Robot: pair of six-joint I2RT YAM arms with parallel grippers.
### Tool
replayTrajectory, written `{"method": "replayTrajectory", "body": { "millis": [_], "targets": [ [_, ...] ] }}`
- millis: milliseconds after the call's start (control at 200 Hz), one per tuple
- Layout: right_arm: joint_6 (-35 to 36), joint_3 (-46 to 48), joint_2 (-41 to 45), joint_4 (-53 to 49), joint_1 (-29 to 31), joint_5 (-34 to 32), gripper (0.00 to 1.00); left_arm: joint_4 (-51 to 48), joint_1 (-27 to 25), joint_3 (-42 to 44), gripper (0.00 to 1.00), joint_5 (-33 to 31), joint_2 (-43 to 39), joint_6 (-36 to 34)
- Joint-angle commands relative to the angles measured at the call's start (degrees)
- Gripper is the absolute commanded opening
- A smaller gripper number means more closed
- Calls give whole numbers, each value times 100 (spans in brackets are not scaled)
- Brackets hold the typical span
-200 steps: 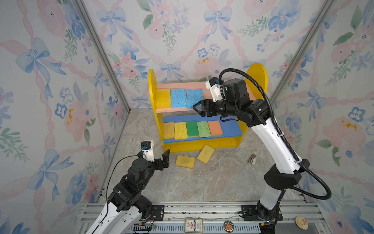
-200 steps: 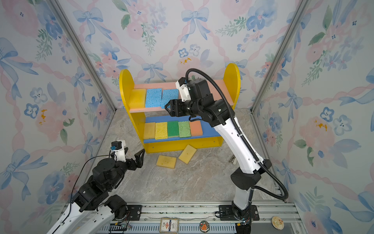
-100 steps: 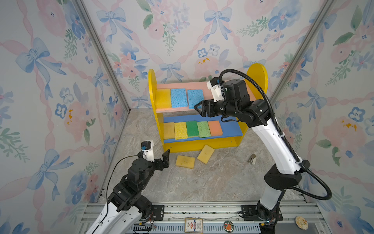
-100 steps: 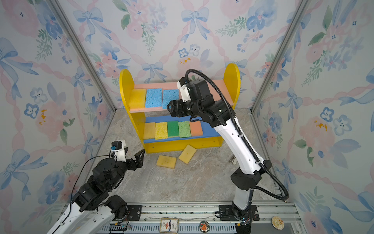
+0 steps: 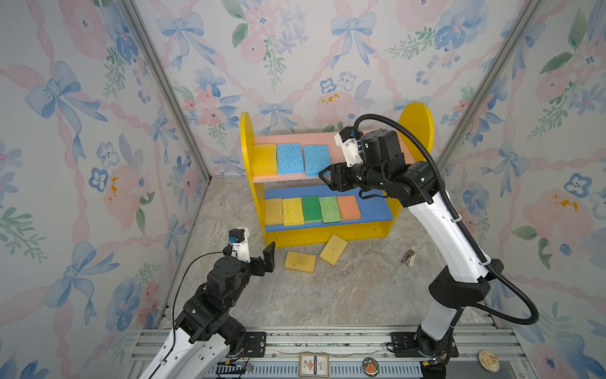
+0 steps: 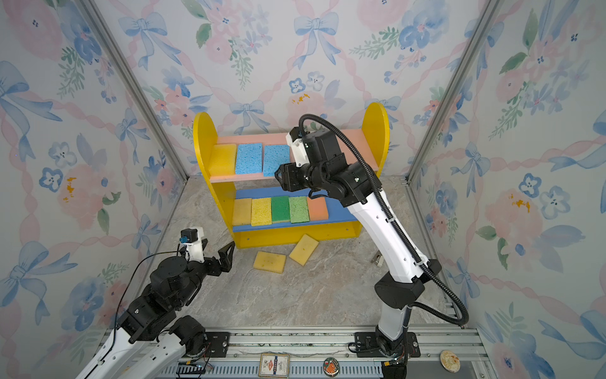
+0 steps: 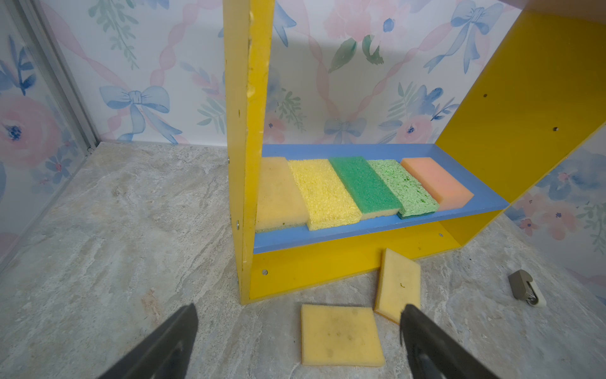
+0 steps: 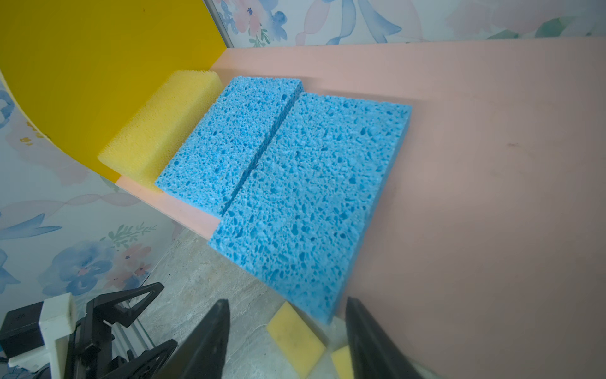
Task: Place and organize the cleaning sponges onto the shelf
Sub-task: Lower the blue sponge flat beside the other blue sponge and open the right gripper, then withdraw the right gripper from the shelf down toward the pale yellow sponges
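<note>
Marbled grey worktop (image 5: pixel 328 295) below — my left claw (image 7: pixel 299 308) spread wide, empty; my right claw (image 8: pixel 287 300) parted, gripping nothing, just off the overhanging light blue rectangular foam sponge (image 8: pixel 311 183).

No writing can be read anywhere. A small card (image 5: pixel 313 365) on the front rail (image 5: pixel 328 341) carries a red emblem and print, too small to make out.

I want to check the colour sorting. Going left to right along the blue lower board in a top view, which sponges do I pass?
dull yellow sponge → bright yellow sponge → dark green sponge → light green sponge → orange sponge
</note>
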State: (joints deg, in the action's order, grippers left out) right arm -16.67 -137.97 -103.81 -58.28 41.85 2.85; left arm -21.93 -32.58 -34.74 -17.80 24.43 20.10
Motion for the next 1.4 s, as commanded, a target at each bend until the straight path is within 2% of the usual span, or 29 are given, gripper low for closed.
{"method": "replayTrajectory", "body": {
  "millis": [0, 625, 725, 840, 955, 1035, 1150, 1395],
  "targets": [
    [119, 73, -47, -337, 42, -103, 55, 97, 30, 63, 98, -98, -43, -67],
    [137, -230, -377, -252, -157, -67, 53, 96, 28, 64, 98, -118, -43, -52],
    [108, -216, -403, -253, -195, 0, 56, 101, 27, 59, 98, -120, -43, -57],
    [2, -174, -350, -268, -247, 97, 65, 101, 32, 63, 98, -127, -56, -50],
    [-191, 183, -59, -26, -319, 108, 70, 100, 32, 56, 98, -126, -61, -46],
    [-484, 463, 99, 281, -529, 442, 73, 93, 26, 61, 98, -118, -39, -58],
    [-1068, 515, -44, 640, -962, 1487, 75, 95, 28, 61, 98, -108, -50, -57],
    [-1482, -507, -1023, 574, -1100, 2337, 75, 101, 28, 65, 98, -120, -96, -57]
  ]
}}
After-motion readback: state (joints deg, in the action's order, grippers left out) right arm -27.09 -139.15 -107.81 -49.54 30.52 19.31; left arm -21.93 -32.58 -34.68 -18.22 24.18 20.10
